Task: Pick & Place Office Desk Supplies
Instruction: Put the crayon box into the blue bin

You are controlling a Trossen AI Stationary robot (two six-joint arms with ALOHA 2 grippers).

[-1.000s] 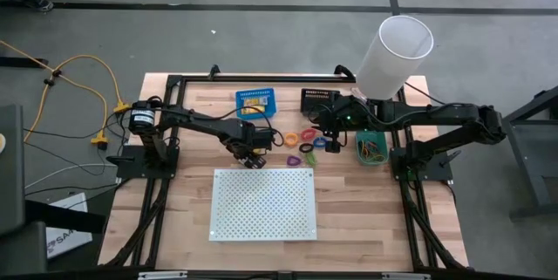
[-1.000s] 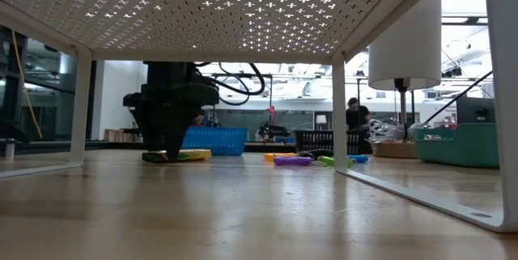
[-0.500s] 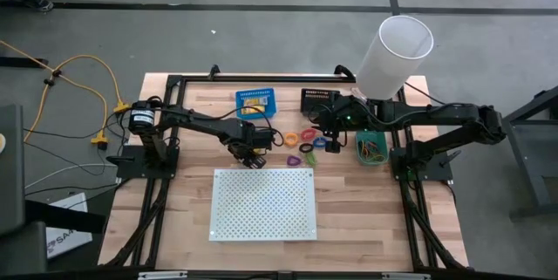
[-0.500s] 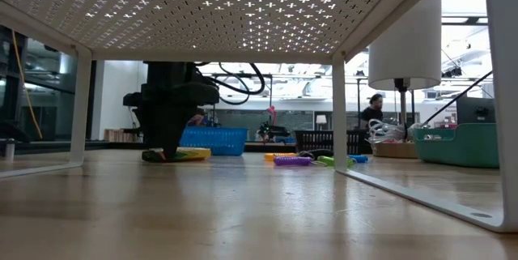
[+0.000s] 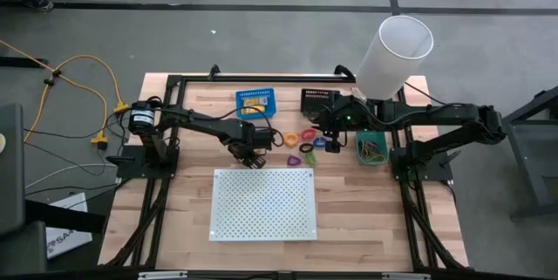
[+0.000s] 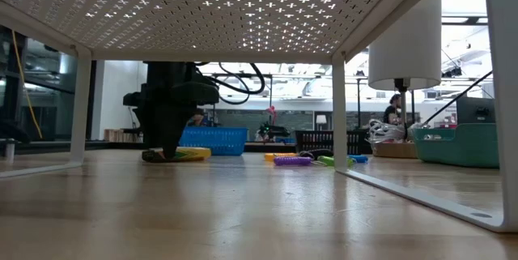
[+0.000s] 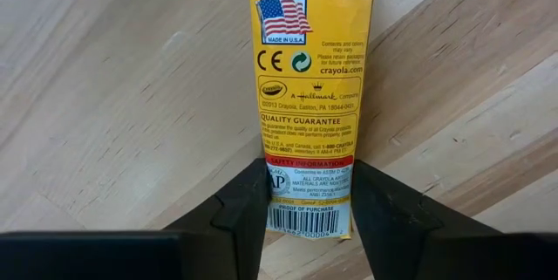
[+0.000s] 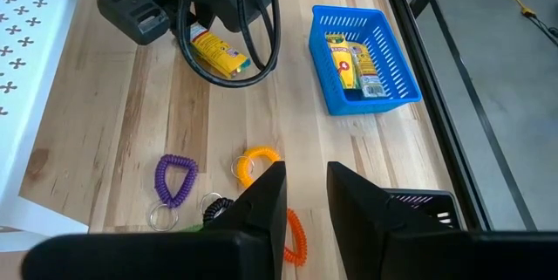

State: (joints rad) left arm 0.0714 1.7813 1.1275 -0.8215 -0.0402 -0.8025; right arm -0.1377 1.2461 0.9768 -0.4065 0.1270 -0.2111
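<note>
A yellow packet lies flat on the wooden table, left of the coloured plastic loops. My left gripper points straight down over the packet's barcode end and is shut on it; the low view shows this gripper down at the tabletop. The packet also shows under the left arm in the right wrist view. My right gripper hangs open and empty above a purple loop and an orange loop, which lie on the table. My left gripper pinches the packet's two long edges between its two fingers, at the barcode end. The fingers come from above, pointing down, and lie across the packet. The packet lies flat on the table.
A blue bin holding more yellow packets stands at the far side, a black bin to its right, and a green bin with rubber bands near the right arm. The white perforated board fills the near middle. A white cylinder stands far right.
Both arms have kept still. A person in the room behind the table has walked toward the right of the low view.
</note>
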